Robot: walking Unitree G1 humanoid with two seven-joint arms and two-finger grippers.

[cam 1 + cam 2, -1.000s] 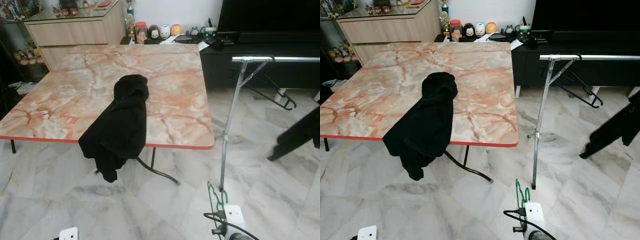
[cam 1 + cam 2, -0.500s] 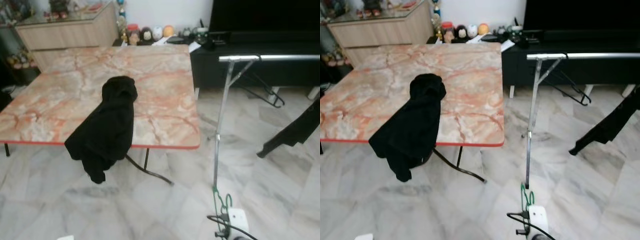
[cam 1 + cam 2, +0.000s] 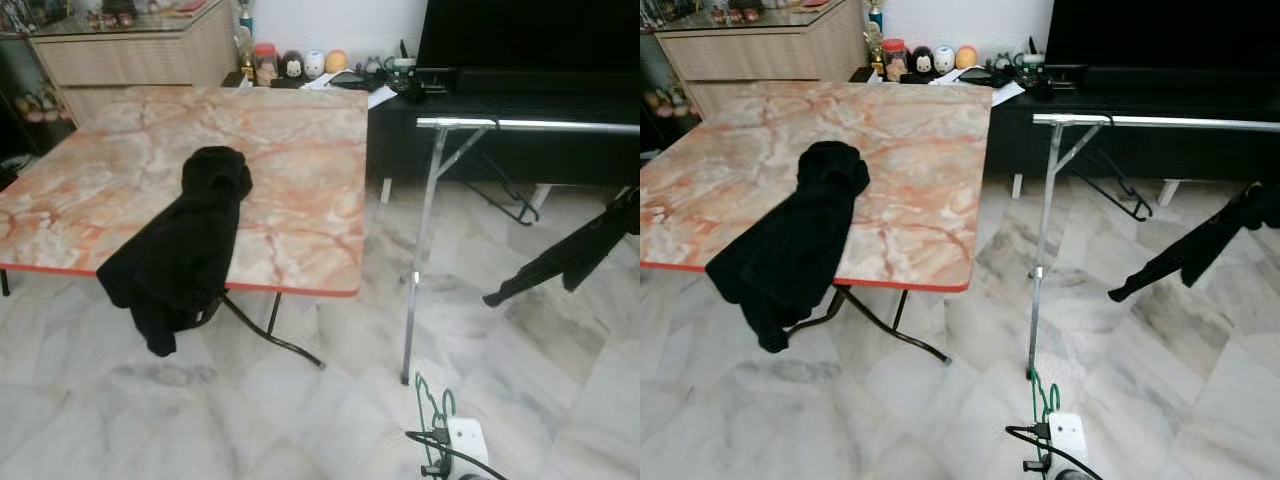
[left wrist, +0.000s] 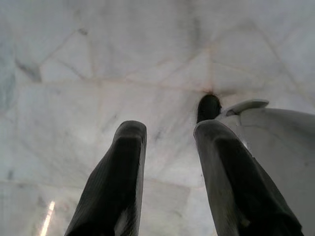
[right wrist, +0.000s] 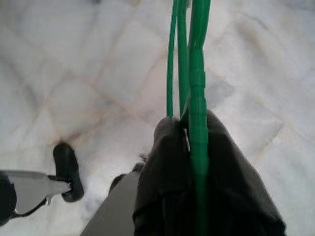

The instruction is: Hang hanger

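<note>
Everything has slid left as the camera swung toward the rail [image 3: 530, 125]; right gripper [image 5: 197, 147] pinches the green hanger [image 5: 194, 64] low above the floor [image 3: 300, 420]; left gripper [image 4: 167, 142] hangs spread, idle; a thin, loose hold could let it twist before reaching the rail.

A garment [image 3: 180, 250] is lying over the table [image 3: 300, 180], draping past its near edge at frame left. A rack [image 3: 520, 125] is standing at right, cabinets behind along the top.
</note>
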